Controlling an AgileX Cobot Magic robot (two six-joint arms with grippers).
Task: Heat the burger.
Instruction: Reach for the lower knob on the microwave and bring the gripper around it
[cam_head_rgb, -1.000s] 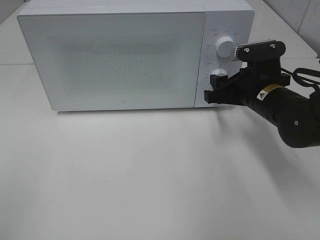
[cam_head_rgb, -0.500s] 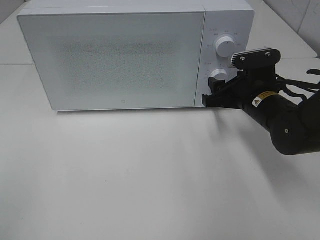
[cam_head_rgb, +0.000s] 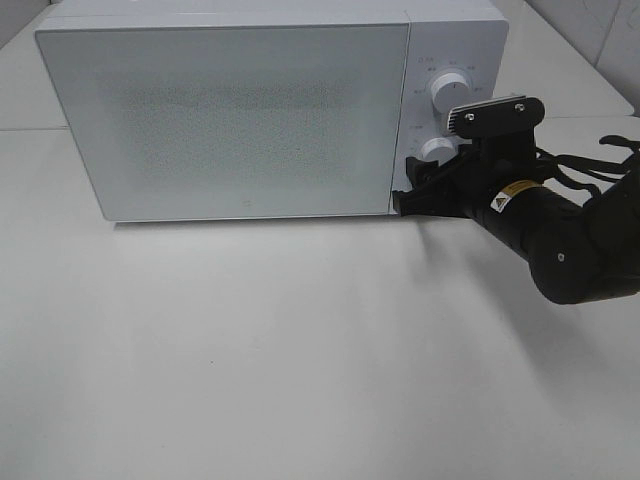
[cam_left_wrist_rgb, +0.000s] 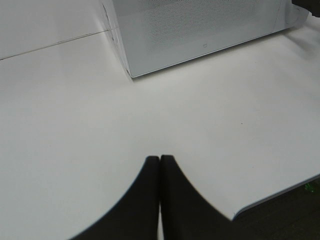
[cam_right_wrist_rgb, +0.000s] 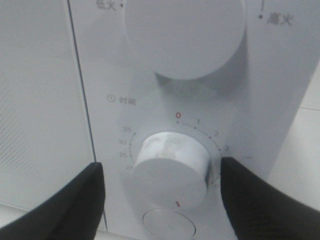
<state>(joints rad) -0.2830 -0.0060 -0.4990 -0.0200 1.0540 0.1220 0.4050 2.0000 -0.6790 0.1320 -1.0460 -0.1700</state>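
Your right claw (cam_right_wrist_rgb: 161, 169) stands wide open at the control panel of the white microwave oven (cam_head_rgb: 455, 40) on the counter (cam_head_rgb: 300, 350), gripping nothing. One black finger (cam_right_wrist_rgb: 70, 200) sits on each side of the timer knob (cam_right_wrist_rgb: 172, 167), and a gap shows between each finger and the knob. The larger power knob (cam_right_wrist_rgb: 182, 35) is just beside the timer knob on the panel, and a round button (cam_right_wrist_rgb: 167, 226) is on the timer knob's other side. The oven door (cam_head_rgb: 230, 115) is shut flush, and its speckled panel gives no view inside. The burger shows in none of your three views, so you cannot tell from here where it lies. Your left claw (cam_left_wrist_rgb: 160, 167) hangs above bare counter, well apart from the oven's front corner, its two fingers pressed together with nothing between them
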